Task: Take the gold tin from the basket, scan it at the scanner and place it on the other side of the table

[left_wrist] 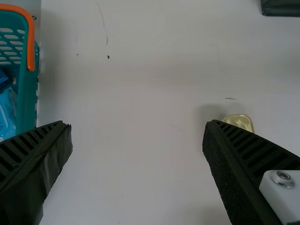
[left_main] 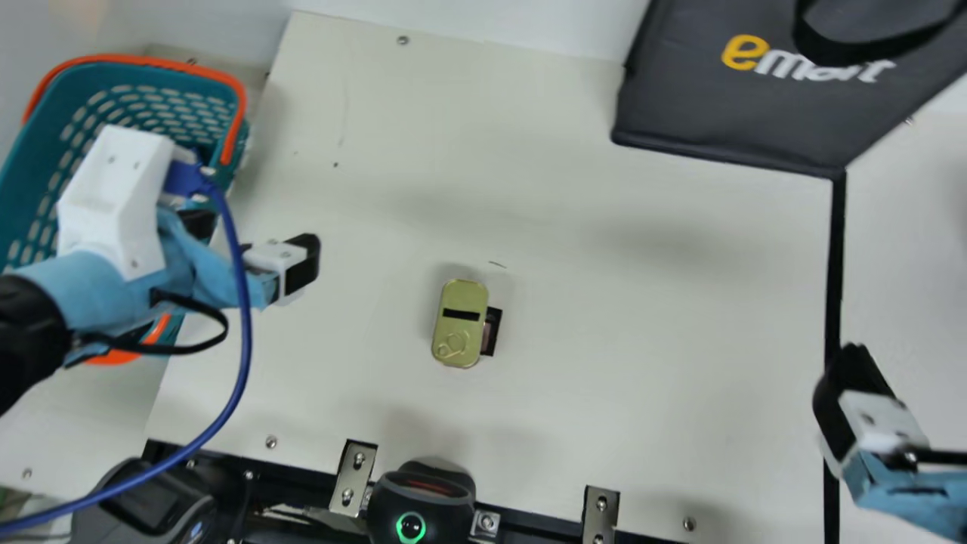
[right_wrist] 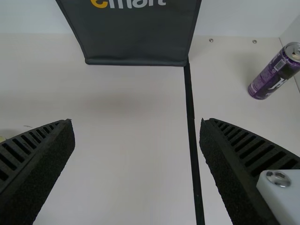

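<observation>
Cream tabletop (left_main: 642, 302) has a black bag (left_main: 718, 113) at its far side and, beyond a black strip (left_main: 835, 264), a purple can (right_wrist: 274, 75). The gold tin (left_main: 460, 332) lies flat mid-table, long axis running near to far, ring-pull end toward the scanner (left_main: 419, 499). Blue packets (left_wrist: 7, 112) sit in the teal basket (left_main: 38, 166). Both the left gripper (left_main: 253, 243) and right gripper (left_main: 869, 423) are empty, fingers spread wide.

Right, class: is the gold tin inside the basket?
No, the gold tin lies on the cream table, apart from the teal basket.
</observation>
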You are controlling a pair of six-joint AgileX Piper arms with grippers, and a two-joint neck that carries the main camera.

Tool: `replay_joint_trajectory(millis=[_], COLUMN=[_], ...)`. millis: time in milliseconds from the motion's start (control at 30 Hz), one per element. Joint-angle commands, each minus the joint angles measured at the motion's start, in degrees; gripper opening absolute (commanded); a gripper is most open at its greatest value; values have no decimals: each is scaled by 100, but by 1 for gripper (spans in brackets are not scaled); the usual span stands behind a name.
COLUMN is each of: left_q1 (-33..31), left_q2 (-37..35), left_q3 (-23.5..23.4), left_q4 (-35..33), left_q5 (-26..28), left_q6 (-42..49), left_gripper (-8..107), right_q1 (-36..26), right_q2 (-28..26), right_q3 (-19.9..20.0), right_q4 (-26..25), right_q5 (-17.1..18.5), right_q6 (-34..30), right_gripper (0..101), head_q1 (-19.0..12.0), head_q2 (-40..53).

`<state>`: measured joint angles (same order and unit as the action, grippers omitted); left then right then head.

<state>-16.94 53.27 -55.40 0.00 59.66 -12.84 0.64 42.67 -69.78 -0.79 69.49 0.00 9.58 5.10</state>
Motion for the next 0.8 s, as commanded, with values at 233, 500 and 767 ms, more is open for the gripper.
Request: replay_joint_trajectory(millis=[233, 500, 767], left_q1=[21, -544, -1782], left_q2=[13, 288, 906], left_q3=[-3, -115, -330], left_q4=[-13, 303, 885], left_q5=[-5, -55, -112], left_q6=[29, -483, -1827], left_gripper=[90, 90, 90], right_q1=[0, 0, 0], right_q2=[0, 0, 0], right_q3=[0, 0, 0], right_q4=[0, 0, 0], right_q5=[0, 0, 0], right_q6=[0, 0, 0], right_gripper=[95, 95, 95], head_q1=[-166, -166, -166], head_q2=[-668, -668, -668])
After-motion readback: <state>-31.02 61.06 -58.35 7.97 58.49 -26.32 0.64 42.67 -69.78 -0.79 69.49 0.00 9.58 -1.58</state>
